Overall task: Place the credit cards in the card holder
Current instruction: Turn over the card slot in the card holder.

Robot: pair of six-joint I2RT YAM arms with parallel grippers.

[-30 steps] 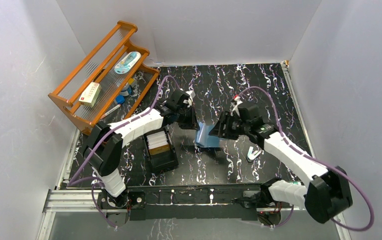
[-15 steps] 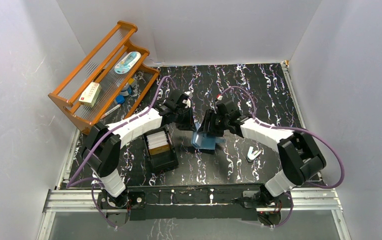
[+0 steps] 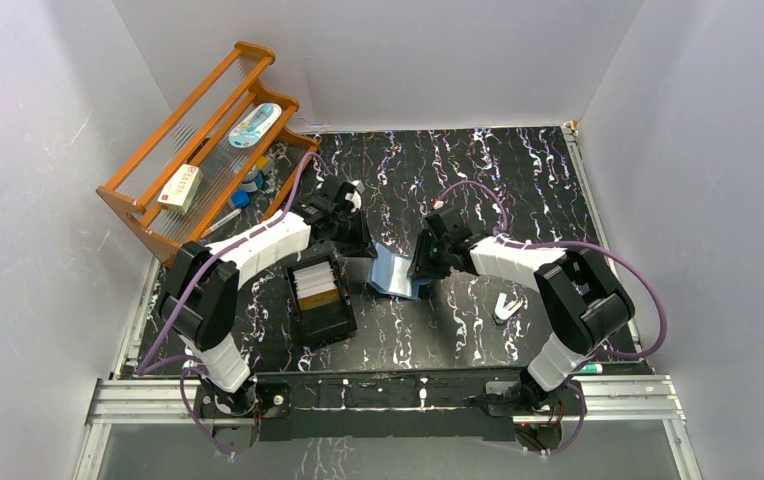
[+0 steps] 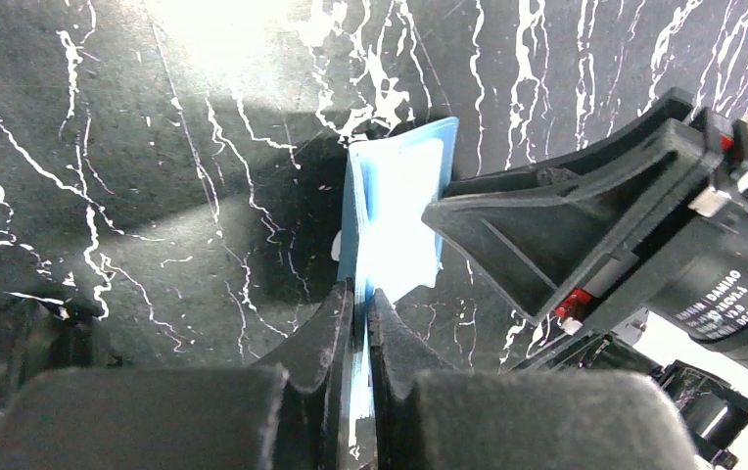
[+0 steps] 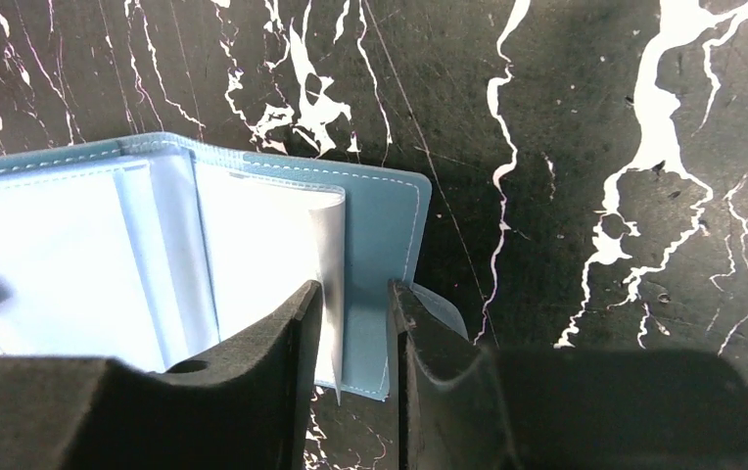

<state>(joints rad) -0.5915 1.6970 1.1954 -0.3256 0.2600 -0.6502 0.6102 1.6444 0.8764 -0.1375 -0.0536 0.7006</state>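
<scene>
**Both grippers at the open card holder**

Black, white-veined worktop (image 3: 518,180) is carrying the scene, with pale walls standing round it. Mid-worktop, the card holder (image 3: 395,272) is sitting open in a shallow V, its pale blue pockets facing up. The left gripper (image 4: 360,304) is pinching the edge of the left cover, its jaws pressed tight against the blue sheet. The right gripper (image 5: 355,294) is reaching in from the other side. Its jaws are standing narrowly apart over the near edge of the right cover, with a clear pocket leaf lying between them, just beside one finger. The cards (image 3: 317,281) are sitting stacked in a black box (image 3: 330,322) just left of the card holder, whitish ones behind an orange one. A wooden rack (image 3: 158,215) is leaning at the far left corner.
</scene>
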